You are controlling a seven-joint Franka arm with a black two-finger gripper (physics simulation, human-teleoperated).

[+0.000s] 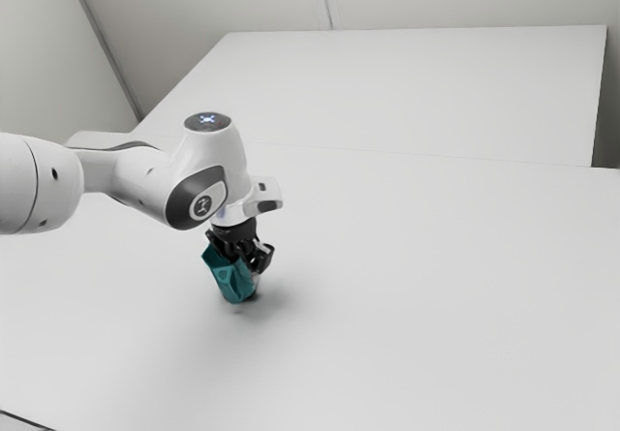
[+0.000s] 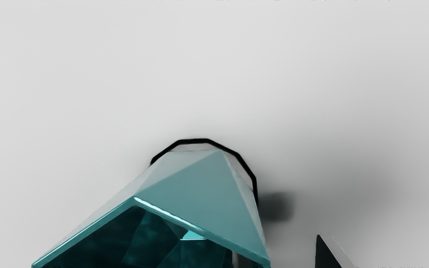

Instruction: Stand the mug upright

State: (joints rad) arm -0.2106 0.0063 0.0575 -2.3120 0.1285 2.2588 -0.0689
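Note:
The gripper (image 1: 244,256) points down over the teal faceted mug (image 1: 231,278). In the exterior view the mug leans, its wide mouth toward that view's left and its narrow base low by the table. From the wrist view, the mug (image 2: 199,201) shows its open mouth and, beyond it, the black-edged rim of its base. There the gripper (image 2: 281,257) stands open astride the mug's wall: a grey strip of one finger appears inside the mouth, while the other dark fingertip is outside with a gap to the wall. Any handle is hidden.
The white table (image 1: 417,286) extends around the mug, with a second white surface (image 1: 417,87) behind it. Pale walls rise beyond. A dark edge line crosses the exterior view's lower left corner.

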